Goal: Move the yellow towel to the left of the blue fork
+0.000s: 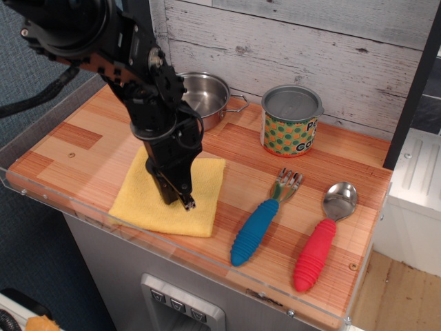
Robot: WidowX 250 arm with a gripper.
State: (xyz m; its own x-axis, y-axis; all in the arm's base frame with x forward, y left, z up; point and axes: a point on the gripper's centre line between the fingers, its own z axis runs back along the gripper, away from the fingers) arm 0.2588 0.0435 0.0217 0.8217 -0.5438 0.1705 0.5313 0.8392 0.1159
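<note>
- Nearest to you, the blue fork [260, 223] lies on the tabletop [83, 138], its handle toward the front edge and its tines pointing away, a little to the right.
- The yellow towel [141, 200] lies flat just beside the fork, on its left, with a narrow strip of bare wood between them.
- The pincer [178, 198] presses down on the towel's middle. You cannot tell how far it is open, or whether it pinches the cloth.
- I judge the towel is nearly in place.
- Farther back stand the steel pot [207, 96] and a can [291, 121].
</note>
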